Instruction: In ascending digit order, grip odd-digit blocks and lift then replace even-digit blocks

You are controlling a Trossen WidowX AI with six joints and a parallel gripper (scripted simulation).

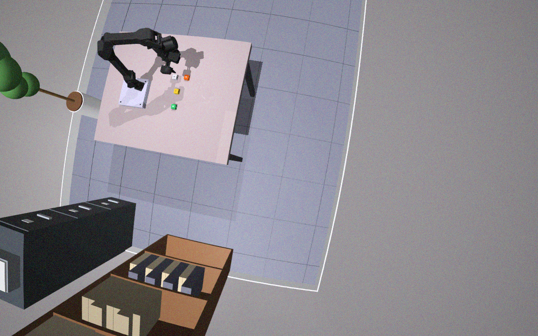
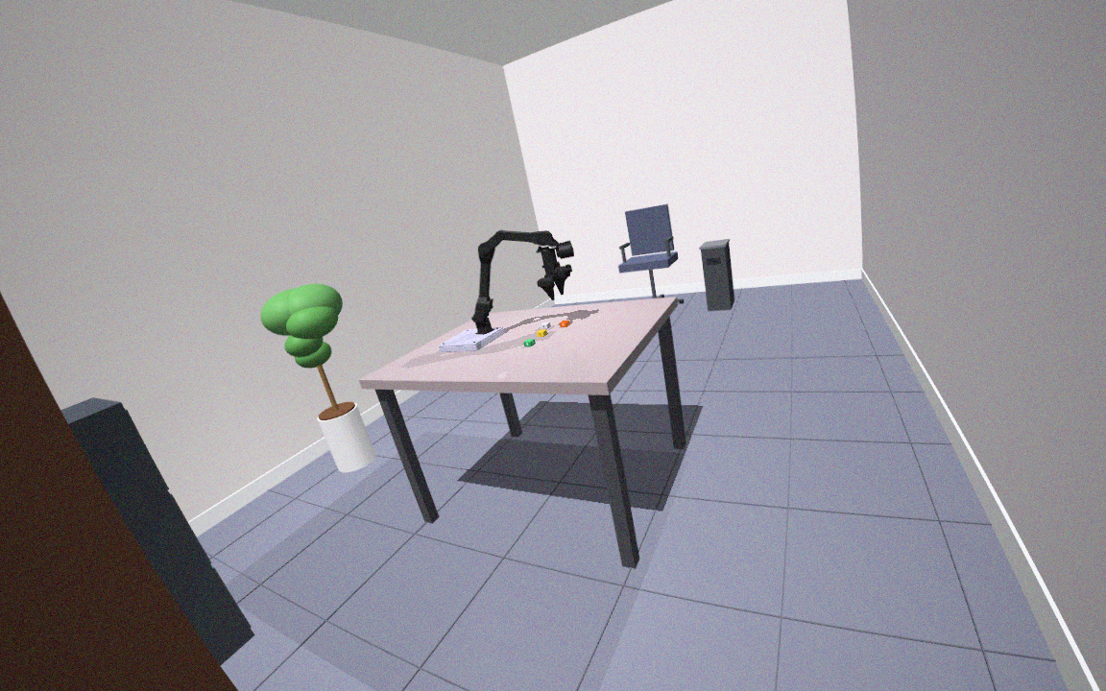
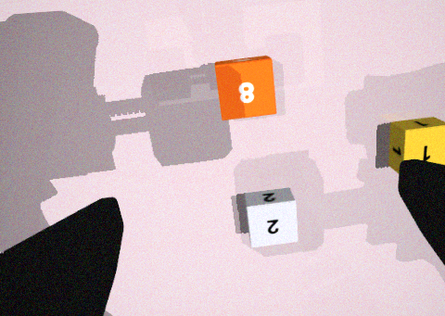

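My gripper (image 1: 175, 67) (image 2: 557, 296) (image 3: 260, 195) is open and empty, above the table. In the wrist view the white block (image 1: 174, 76) (image 2: 544, 325) (image 3: 273, 233), showing a 2, appears between the fingertips, well below them. The orange block (image 1: 186, 77) (image 2: 564, 323) (image 3: 260, 98), showing an 8, lies beyond it. The yellow block (image 1: 177, 91) (image 2: 541, 333) (image 3: 428, 137), showing a 1, is at the right edge of the wrist view, partly hidden by a finger. The green block (image 1: 173, 107) (image 2: 528, 343) is outside the wrist view; its digit is too small to read.
The pink table (image 1: 204, 137) (image 2: 488, 373) carries the arm's pale base plate (image 1: 130, 100) (image 2: 464, 345) to the left of the blocks in the top view. The arm's shadow falls among the blocks. A potted plant (image 1: 3, 75) (image 2: 303, 313) stands off the table.
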